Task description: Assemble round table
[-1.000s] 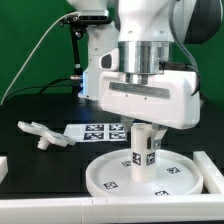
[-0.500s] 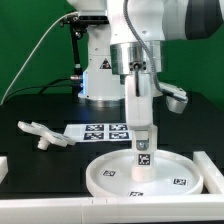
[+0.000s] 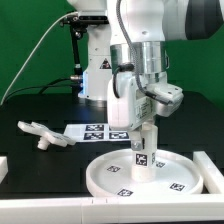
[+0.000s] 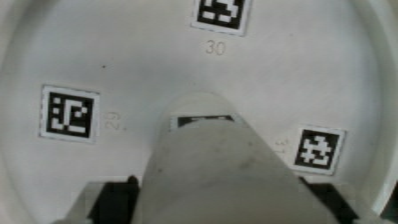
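The large white round disc [image 3: 150, 176] lies flat on the black table at the front, tags on its face; it fills the wrist view [image 4: 125, 70]. The short white cylindrical leg [image 3: 143, 152] stands upright at the disc's centre, also in the wrist view [image 4: 222, 165]. My gripper [image 3: 142, 128] comes down from above and is shut on the leg's top; black fingers [image 4: 118, 198] flank the leg on both sides. The small branched foot piece [image 3: 42, 133] lies on the table at the exterior view's left, away from the gripper.
The marker board [image 3: 100, 131] lies flat behind the disc. A white rail [image 3: 40, 209] runs along the table's front edge, with a white block [image 3: 5, 166] at the exterior view's left and another [image 3: 209, 165] at its right. The robot base [image 3: 98, 70] stands behind.
The wrist has turned about its vertical axis over the last second, with the hand's broad side swinging round. The leg stays upright on the disc's centre in the gripper.
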Motion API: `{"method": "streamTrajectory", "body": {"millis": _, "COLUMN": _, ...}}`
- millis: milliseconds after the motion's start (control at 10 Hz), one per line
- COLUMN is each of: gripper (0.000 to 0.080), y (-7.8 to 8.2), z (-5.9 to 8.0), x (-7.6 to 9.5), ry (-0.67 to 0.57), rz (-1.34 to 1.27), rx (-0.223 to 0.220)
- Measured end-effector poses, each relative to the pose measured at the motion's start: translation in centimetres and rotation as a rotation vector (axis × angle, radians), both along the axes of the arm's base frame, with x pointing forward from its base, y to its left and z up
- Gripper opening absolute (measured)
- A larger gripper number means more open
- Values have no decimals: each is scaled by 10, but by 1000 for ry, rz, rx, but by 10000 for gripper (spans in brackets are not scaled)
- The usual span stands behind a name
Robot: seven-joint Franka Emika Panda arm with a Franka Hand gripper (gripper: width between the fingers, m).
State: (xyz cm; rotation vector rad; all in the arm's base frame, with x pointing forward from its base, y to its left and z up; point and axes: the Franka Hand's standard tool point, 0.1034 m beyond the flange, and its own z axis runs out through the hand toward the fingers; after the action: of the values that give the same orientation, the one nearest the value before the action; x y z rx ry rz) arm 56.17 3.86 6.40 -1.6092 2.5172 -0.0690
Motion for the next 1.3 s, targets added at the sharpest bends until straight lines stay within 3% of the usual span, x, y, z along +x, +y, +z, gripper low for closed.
{"method": "streamTrajectory", "body": {"millis": 200, "gripper": 615, "y": 0, "z": 0, "x": 0, "ry": -1, "rz": 2, "rx": 0}}
{"method": "streamTrajectory", "body": {"millis": 300, "gripper": 639, "y": 4, "z": 10, "x": 1, "ry": -10, "rz": 44, "rx": 9}}
{"method": "streamTrajectory", "body": {"millis": 400, "gripper": 639, "y": 7, "z": 24, "x": 1, "ry": -30, "rz": 68, "rx": 25}}
{"method": "streamTrajectory", "body": {"millis": 500, "gripper": 648, "y": 6, "z": 30, "x": 1, "ry": -39, "rz": 50, "rx": 44}}
{"method": "streamTrajectory", "body": {"millis": 1100, "gripper": 649, "y": 6, "z": 27, "x": 0, "ry": -37, "rz": 66, "rx": 39}}
{"method": "streamTrajectory", "body": {"millis": 1300, "gripper": 649, "y": -3, "z": 45, "x": -9, "ry": -63, "rz": 211, "rx": 37}}
